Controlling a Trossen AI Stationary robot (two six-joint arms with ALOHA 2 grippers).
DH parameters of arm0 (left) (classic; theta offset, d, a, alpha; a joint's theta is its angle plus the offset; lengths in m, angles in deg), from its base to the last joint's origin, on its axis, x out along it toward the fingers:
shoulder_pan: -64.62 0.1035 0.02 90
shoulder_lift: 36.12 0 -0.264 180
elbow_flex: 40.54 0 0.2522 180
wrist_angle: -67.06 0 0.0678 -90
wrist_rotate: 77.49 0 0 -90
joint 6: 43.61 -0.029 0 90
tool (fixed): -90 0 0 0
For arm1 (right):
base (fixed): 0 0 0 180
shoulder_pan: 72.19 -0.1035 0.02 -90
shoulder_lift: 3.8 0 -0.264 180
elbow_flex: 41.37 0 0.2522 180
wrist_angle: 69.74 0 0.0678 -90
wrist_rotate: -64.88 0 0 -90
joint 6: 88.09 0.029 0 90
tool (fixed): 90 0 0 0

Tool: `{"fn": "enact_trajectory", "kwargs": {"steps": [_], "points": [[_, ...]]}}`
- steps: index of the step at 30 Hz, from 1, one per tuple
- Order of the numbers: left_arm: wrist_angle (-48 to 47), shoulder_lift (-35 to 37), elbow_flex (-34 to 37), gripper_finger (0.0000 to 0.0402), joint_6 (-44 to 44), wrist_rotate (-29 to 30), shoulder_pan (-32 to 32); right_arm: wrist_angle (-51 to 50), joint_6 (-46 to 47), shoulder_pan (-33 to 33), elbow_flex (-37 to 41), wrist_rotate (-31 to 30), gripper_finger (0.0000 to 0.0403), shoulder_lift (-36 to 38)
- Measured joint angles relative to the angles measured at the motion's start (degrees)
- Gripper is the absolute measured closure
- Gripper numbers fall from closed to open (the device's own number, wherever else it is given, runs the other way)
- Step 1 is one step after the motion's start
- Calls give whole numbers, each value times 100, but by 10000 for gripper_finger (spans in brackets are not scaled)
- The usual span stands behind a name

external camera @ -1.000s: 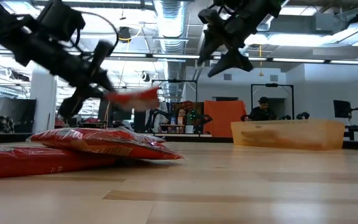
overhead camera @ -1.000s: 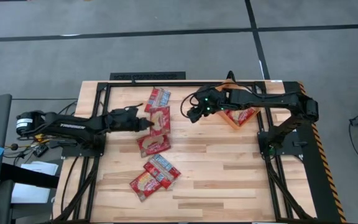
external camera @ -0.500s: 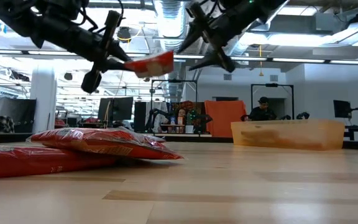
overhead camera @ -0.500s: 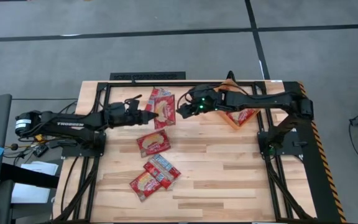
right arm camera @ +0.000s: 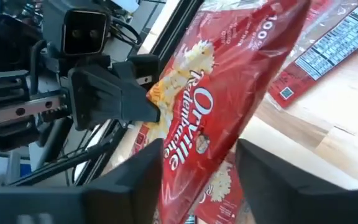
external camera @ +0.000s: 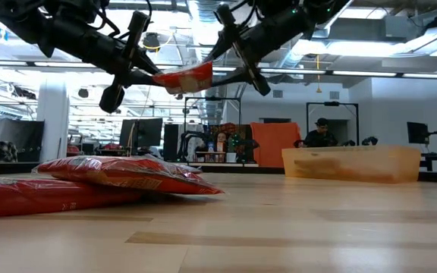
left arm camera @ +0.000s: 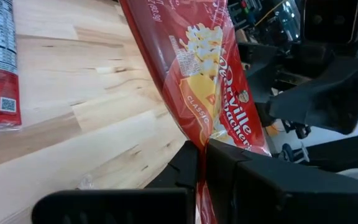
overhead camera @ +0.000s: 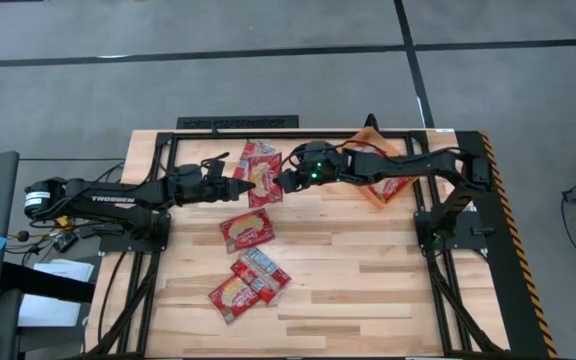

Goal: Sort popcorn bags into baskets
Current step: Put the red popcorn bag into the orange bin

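2 grippers meet on 1 popcorn bag (overhead camera: 261,182) above your table.
Left gripper (overhead camera: 240,188) pinches its edge; right gripper (overhead camera: 280,182) fingers straddle it, apart.

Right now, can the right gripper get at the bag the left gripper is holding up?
Probably yes. The left gripper holds the popcorn bag clear above the table, and the right gripper already has its open fingers on either side of the bag's free end, with nothing between.
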Motion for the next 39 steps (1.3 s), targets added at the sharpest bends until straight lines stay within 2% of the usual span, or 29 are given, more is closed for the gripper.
{"fn": "enact_trajectory", "kwargs": {"steps": [6, 11, 14, 17, 23, 28, 30, 33, 39], "points": [[33, 0, 0, 401, -23, 4, 0, 54, -136, 11, 2, -10, 325, -2], [28, 2, 0, 401, -24, 2, 0, 66, -218, 4, 2, -23, 389, -2], [37, 2, 0, 394, -25, 4, 2, 75, -102, 7, 2, -42, 391, -2], [67, 2, 0, 369, -122, 9, 1, 76, 81, -11, 2, -326, 398, 0], [93, 7, 0, 271, -342, 0, 0, 123, 501, 21, 2, -877, 399, 44], [160, 7, 0, 183, -356, 38, 16, 67, 625, 167, 2, -955, 400, 48], [160, 7, 0, 155, -289, 50, 33, -312, 654, 233, 2, -1045, 400, 160], [153, 7, 0, 128, -271, 14, 62, -1190, 708, 327, 1, -1504, 401, 447], [135, 7, 0, 114, -234, -105, 85, -2404, 786, 567, 482, -2333, 402, 1730]]}}
